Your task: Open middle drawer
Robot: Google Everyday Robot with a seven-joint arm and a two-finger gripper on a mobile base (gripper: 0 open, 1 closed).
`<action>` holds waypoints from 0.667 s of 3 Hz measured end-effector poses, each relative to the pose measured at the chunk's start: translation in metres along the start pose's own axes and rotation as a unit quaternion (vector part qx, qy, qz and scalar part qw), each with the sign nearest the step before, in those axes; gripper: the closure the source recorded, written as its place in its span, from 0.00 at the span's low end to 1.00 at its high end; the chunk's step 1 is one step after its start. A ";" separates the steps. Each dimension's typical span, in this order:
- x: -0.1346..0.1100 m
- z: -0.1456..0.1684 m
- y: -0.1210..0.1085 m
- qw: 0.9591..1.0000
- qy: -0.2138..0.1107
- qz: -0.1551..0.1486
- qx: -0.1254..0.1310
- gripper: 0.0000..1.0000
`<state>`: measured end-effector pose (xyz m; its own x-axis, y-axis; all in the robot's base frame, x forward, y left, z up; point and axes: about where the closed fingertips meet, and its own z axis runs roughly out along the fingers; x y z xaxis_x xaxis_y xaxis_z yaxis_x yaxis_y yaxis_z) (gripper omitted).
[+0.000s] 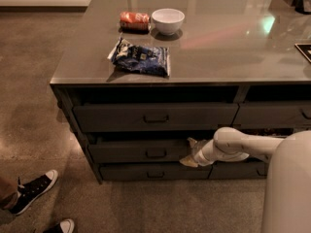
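The middle drawer (136, 152) is the low dark grey front between the taller top drawer (121, 116) and the bottom drawer (126, 172) of the counter's left stack. Its small rectangular pull (156, 154) sits at the centre. A dark gap shows above its front edge. My gripper (190, 152) is at the drawer's right end, a short way to the right of the pull, on the end of my white arm (233, 144), which reaches in from the right.
On the grey counter top (218, 47) lie a blue snack bag (141, 57), a red packet (134, 19) and a white bowl (168, 21). More drawers (272, 115) stand to the right. A person's sneakers (34, 191) are on the floor at lower left. My white body (289, 188) fills the lower right.
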<state>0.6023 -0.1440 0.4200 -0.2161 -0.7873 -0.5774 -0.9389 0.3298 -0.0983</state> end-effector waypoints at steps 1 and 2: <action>-0.004 -0.006 -0.001 1.000 0.000 0.000 0.000 0.89; -0.008 -0.014 -0.002 1.000 0.000 0.000 0.000 1.00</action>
<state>0.6026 -0.1452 0.4360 -0.2161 -0.7874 -0.5774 -0.9389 0.3298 -0.0983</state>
